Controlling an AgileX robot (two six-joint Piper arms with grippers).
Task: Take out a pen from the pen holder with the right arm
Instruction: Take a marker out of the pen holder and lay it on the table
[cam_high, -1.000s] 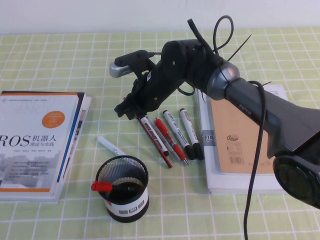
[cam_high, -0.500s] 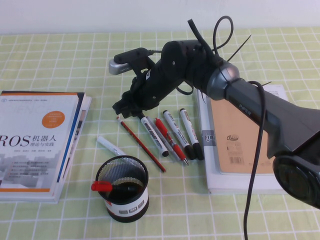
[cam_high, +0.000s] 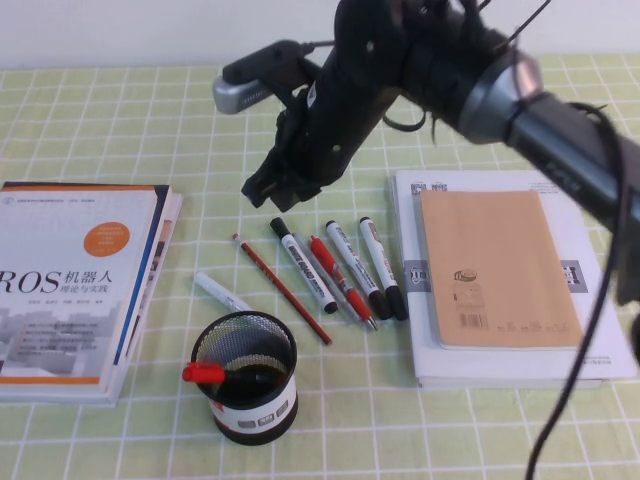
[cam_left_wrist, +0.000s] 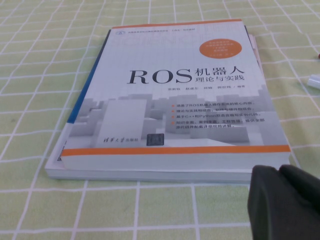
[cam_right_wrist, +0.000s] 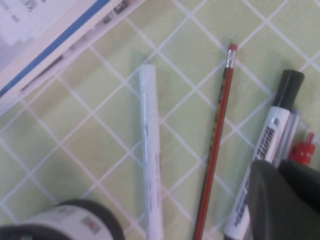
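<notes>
Right gripper (cam_high: 260, 190) closed, aloft over pencil (cam_high: 283, 288)

Pens (cam_high: 340, 268) btwn book (cam_high: 70, 285) & notebook (cam_high: 495, 265)

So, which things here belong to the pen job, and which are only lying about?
Job: pen holder, red pen inside it, right tool, shut, above the laid-out pens.
Lying about: ROS book, brown notebook, left tool near that book.

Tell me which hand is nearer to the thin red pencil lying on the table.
Right. The right hand hangs above the table close to the thin red pencil, by its far end. The left hand sits by the near edge of the white ROS book, farther off.
</notes>
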